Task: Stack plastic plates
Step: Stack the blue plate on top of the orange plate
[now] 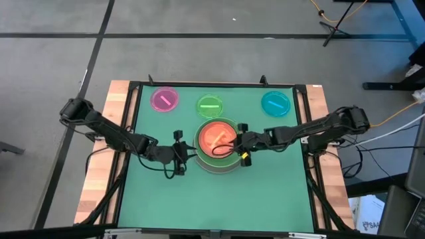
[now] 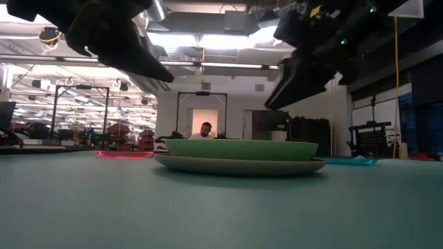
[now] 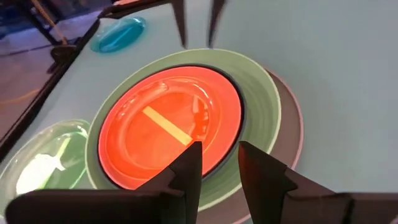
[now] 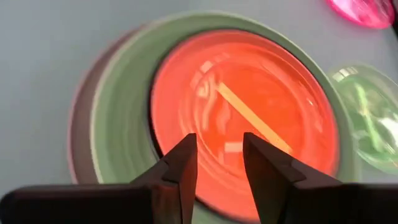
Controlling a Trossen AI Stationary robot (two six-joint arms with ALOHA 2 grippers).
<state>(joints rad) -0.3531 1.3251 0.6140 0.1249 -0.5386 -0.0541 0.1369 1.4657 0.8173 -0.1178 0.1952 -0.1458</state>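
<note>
Left gripper (image 1: 188, 154) and right gripper (image 1: 234, 147) face inward, jaws seemingly parted.

My left jaws (image 1: 184, 154) and right jaws (image 1: 237, 145) hang on either side of the stack of plates (image 1: 216, 144) in the middle of the surface (image 1: 265, 199). The stack lies between them, wider plates under, narrower ones nested on top. Beyond the stack, three single small plates (image 1: 209, 105) lie in a row, well apart from each other and from my jaws.
</note>
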